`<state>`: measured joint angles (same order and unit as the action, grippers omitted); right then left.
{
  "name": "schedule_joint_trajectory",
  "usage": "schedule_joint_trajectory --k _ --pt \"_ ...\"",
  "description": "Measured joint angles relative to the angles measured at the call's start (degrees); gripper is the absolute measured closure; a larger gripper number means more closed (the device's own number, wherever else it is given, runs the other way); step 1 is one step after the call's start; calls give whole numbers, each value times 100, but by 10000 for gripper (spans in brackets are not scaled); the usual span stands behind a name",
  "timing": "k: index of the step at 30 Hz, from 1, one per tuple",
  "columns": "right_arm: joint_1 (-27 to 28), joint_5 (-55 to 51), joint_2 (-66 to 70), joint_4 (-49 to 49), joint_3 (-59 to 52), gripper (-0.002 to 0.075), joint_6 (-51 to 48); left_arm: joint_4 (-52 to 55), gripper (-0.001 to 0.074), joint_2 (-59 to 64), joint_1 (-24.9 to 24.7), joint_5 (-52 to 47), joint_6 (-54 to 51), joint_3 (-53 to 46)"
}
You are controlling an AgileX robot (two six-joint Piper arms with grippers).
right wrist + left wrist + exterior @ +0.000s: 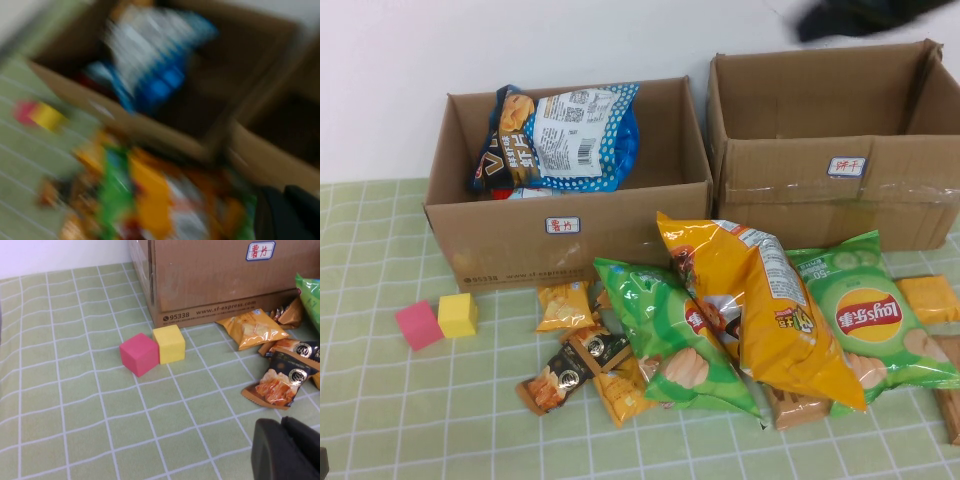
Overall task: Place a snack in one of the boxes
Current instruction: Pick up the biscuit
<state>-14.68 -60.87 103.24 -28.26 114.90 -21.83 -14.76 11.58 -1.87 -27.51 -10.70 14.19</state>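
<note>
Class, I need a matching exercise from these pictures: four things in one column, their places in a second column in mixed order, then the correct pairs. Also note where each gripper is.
Things
1. blue chip bag
2. pink cube
3. orange chip bag
4. right box

Places
A. touching the yellow cube
B. lying across green bags
C. inside the left box
D. under the right gripper

Pairs: 1-C, 2-A, 3-B, 4-D

The left gripper hangs well above the tablecloth near the cubes.

Two matt brown corrugated cardboard boxes (570, 215); the right one (840, 195) bears glossy clear tape. Glossy foil snack bags (760, 300). Matt pink (418, 325) and yellow cubes (458, 315). Matt checked cloth (420, 420).

The left gripper (287, 450), matt black, is held well above the near left cloth; the right gripper (287, 215), also dark, is above the boxes.
</note>
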Motion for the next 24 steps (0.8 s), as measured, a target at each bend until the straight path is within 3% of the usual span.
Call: schedule_joint_trajectory --k 3,7,15,24 --pt "105 -821 -354 1453 -15 713 467 0 737 0 0 9 -10 0" --pt "183 -942 -1080 2795 -705 717 1264 12 737 0 0 9 -10 0" --pt "196 596 -2651 3888 -3679 717 2669 82 737 0 0 9 -10 0" --pt "196 2725 -2902 6017 -7157 718 5474 105 737 0 0 9 -10 0"
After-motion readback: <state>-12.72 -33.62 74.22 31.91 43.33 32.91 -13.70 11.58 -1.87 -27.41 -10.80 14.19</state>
